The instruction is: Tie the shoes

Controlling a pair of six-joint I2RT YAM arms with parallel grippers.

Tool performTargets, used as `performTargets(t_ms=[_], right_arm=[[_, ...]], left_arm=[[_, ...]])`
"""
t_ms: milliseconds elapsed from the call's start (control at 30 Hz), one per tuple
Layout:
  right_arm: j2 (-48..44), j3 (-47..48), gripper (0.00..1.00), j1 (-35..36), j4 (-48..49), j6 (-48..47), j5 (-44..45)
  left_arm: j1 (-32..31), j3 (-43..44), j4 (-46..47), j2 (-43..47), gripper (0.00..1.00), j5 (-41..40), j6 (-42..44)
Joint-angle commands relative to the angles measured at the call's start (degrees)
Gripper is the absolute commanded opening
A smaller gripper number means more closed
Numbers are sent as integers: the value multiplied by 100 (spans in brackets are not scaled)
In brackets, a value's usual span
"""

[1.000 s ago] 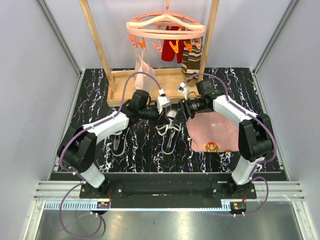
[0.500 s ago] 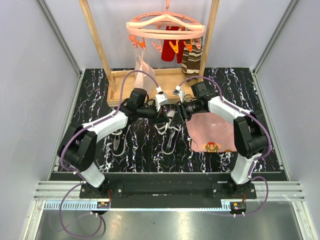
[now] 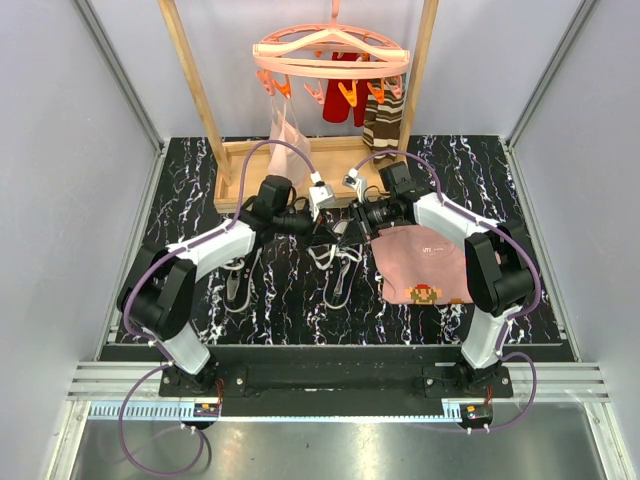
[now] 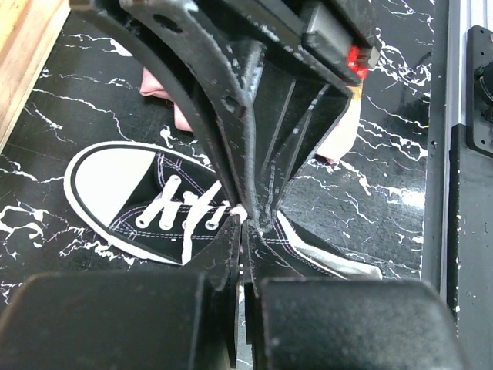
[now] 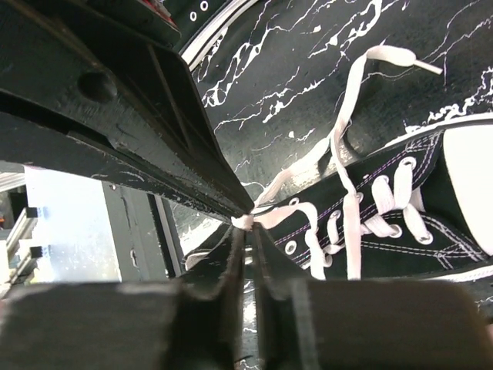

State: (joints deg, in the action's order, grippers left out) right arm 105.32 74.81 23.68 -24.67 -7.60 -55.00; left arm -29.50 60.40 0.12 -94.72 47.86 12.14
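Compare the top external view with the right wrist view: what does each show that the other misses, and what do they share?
Only the top view: the wooden rack, the pink hanger with clothes clipped on, and the pink cloth. Only the wrist view: the right gripper pinching a lace at its tips, plus the eyelets. Shared: the laced shoe and the marbled table.

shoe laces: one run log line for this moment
left end effector: shut on lace | right end effector: shut on lace | shoe: lace untied | second shoe: untouched
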Motion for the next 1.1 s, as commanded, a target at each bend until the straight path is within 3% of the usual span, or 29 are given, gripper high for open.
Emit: performTargets(t_ms=[0,33,100,200,333,500,533,667,867,1067], right_arm=[[-29,201,6,49,287,30,7],[-64,184,0,49,287,30,42],[-99,131,0,49,304,21,77],[-213,17,0,57,365,4,200],[-450,-159,0,57,471,-5,297],[-635,-300,0,49,515,-66,402],[-661,-352,0,57,515,-84,411],[-740,-414,0,49,515,-128,455],[-741,-432,0,49,515,-155,482],[-723,-484,0,58,507,-146,455]], left_arm=[[40,226,261,-3,0,233,-19],[40,226,252,-3,0,207,-19],[58,218,199,6,1,189,7],[128,191,68,84,11,128,104],[330,42,6,217,14,101,174],[497,-151,-275,401,32,-91,280],[550,-169,-328,410,43,-214,289],[603,85,-811,156,45,-1372,201],[550,279,-882,-301,51,-2455,-395],[541,534,-988,-758,56,-2772,-923]])
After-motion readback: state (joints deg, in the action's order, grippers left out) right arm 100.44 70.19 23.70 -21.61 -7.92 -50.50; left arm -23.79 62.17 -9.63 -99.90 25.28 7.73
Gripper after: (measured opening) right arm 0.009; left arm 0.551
